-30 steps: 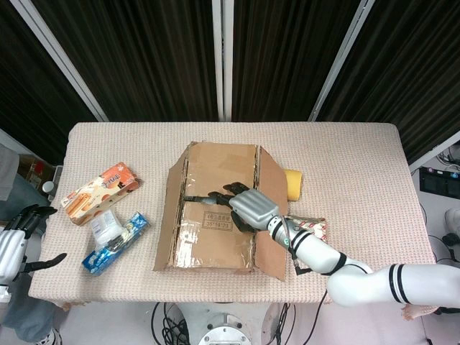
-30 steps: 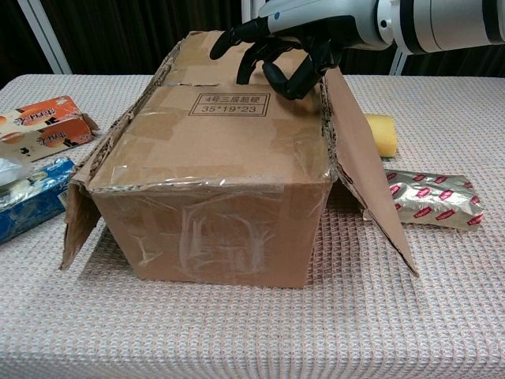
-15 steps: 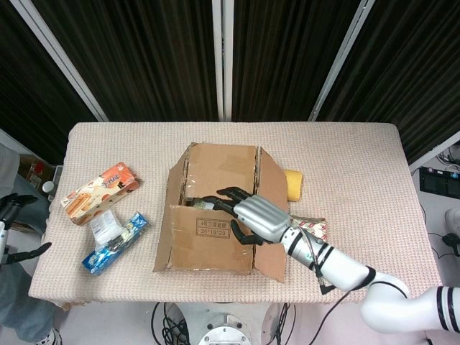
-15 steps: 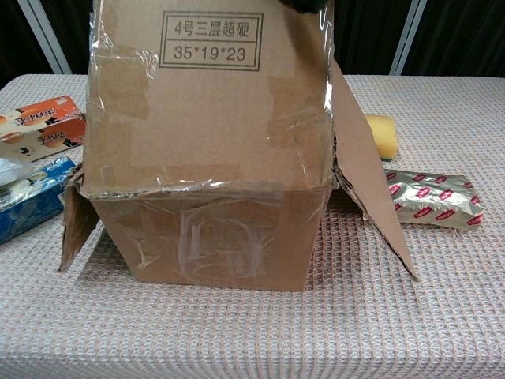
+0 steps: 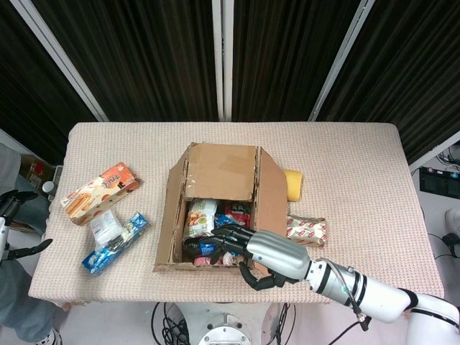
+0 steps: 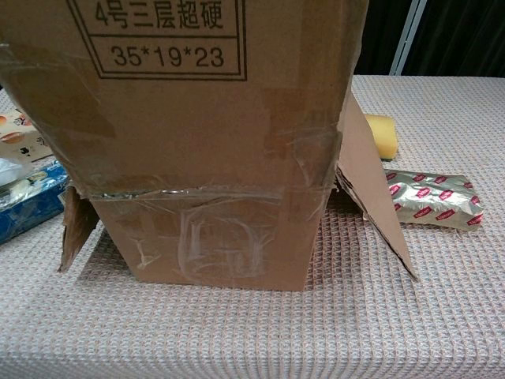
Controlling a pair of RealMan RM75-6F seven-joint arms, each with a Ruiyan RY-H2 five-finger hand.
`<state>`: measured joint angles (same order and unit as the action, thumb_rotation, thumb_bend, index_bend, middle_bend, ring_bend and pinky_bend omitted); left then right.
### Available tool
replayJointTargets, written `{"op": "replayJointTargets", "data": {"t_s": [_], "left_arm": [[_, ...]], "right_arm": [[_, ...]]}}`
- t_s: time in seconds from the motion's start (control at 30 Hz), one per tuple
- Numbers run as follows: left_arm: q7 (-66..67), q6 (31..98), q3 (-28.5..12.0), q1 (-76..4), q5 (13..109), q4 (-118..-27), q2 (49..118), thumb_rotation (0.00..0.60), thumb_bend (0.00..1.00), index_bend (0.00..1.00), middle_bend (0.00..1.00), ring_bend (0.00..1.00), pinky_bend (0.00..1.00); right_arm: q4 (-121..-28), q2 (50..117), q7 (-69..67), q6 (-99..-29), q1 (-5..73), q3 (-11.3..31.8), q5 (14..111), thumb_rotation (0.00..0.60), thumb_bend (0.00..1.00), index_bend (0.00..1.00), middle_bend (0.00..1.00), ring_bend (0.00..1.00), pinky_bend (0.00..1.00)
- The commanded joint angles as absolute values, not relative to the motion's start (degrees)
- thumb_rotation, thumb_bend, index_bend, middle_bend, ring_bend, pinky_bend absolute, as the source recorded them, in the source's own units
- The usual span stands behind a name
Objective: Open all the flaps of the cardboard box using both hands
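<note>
The cardboard box (image 5: pixel 215 171) stands mid-table, its inside showing several snack packs (image 5: pixel 202 215) in the head view. My right hand (image 5: pixel 251 251) is at the box's near edge and grips the near flap (image 6: pixel 197 103), which stands up and leans toward me, filling the top of the chest view. The far flap lies flat over the box's far end, while the right flap (image 6: pixel 371 189) and left flap (image 6: pixel 75 225) hang outward. My left hand (image 5: pixel 14 223) is off the table's left edge, fingers apart, holding nothing. Neither hand shows in the chest view.
Left of the box lie an orange snack box (image 5: pixel 99 192), a white packet (image 5: pixel 106 226) and a blue pack (image 5: pixel 115 241). A yellow sponge (image 5: pixel 293 183) and a silver-red packet (image 5: pixel 307 230) lie to the box's right. The table's front edge runs just below the box.
My right hand has pulled the near flap up and toward me, from flat on the box to leaning at the chest camera, uncovering the contents. The left hand stays off the left edge.
</note>
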<state>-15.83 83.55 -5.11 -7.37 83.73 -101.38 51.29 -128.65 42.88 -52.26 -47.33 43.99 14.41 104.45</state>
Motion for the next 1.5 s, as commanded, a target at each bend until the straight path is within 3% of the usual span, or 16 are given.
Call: {"op": "replayJointTargets", "data": {"t_s": [0.03, 0.27, 0.43, 0.57, 0.7, 0.9, 1.1, 1.17, 1.27, 1.5], "left_arm": [[-15.4, 83.2, -5.2, -7.7, 83.8, -101.6, 51.5, 0.6, 0.05, 0.2, 0.19, 0.1, 0.2], [-15.1, 82.7, -5.3, -7.9, 83.6, -101.8, 51.4, 0.6, 0.05, 0.2, 0.19, 0.1, 0.2], [-15.1, 82.6, -5.2, -7.9, 83.6, -101.6, 51.6, 0.6, 0.06, 0.2, 0.19, 0.1, 0.2], [-14.8, 82.5, -5.4, -8.1, 83.7, -101.6, 51.6, 0.6, 0.06, 0.2, 0.19, 0.1, 0.2], [-13.2, 81.9, -6.4, -9.5, 84.1, -102.4, 51.5, 0.6, 0.06, 0.2, 0.19, 0.1, 0.2], [-7.7, 78.4, -8.2, -14.6, 86.4, -104.9, 53.6, 0.6, 0.07, 0.19, 0.19, 0.1, 0.2], [-1.1, 71.9, -10.3, -22.4, 89.0, -105.8, 59.2, 0.6, 0.07, 0.15, 0.19, 0.1, 0.2], [0.3, 70.0, -11.2, -24.9, 89.1, -105.3, 61.2, 0.6, 0.07, 0.12, 0.18, 0.1, 0.2], [1.3, 67.1, -12.6, -29.1, 89.3, -103.6, 65.1, 0.6, 0.07, 0.09, 0.14, 0.1, 0.2], [4.0, 61.3, -13.1, -36.1, 90.3, -101.3, 70.9, 0.6, 0.07, 0.04, 0.09, 0.08, 0.2]], "right_arm": [[-125.0, 38.1, -66.2, -52.7, 45.6, 8.9, 116.4, 0.6, 0.79, 0.0, 0.27, 0.0, 0.0], [-121.7, 37.2, -70.2, -57.7, 46.7, 6.3, 117.8, 0.6, 0.79, 0.0, 0.27, 0.0, 0.0], [-120.5, 37.2, -65.1, -58.5, 46.0, 6.0, 115.3, 0.6, 0.79, 0.0, 0.27, 0.0, 0.0], [-120.0, 37.6, -56.4, -59.2, 43.9, 6.3, 111.6, 0.6, 0.79, 0.0, 0.24, 0.0, 0.0], [-120.0, 38.1, -37.5, -63.8, 37.8, 7.6, 103.8, 0.6, 0.78, 0.0, 0.16, 0.0, 0.0], [-119.7, 42.5, -3.2, -76.9, 26.9, 9.4, 90.5, 0.6, 0.57, 0.0, 0.02, 0.0, 0.0], [-118.5, 41.9, 2.0, -82.9, 20.1, 8.0, 84.7, 0.6, 0.15, 0.0, 0.0, 0.0, 0.0], [-117.3, 42.0, 1.4, -84.9, 18.2, 7.7, 84.1, 0.6, 0.08, 0.0, 0.0, 0.0, 0.0], [-114.7, 42.6, -0.8, -88.0, 15.1, 7.3, 82.8, 0.6, 0.03, 0.0, 0.0, 0.0, 0.0], [-109.1, 42.6, -11.2, -88.0, 11.4, 7.0, 79.5, 0.6, 0.01, 0.0, 0.0, 0.0, 0.0]]}}
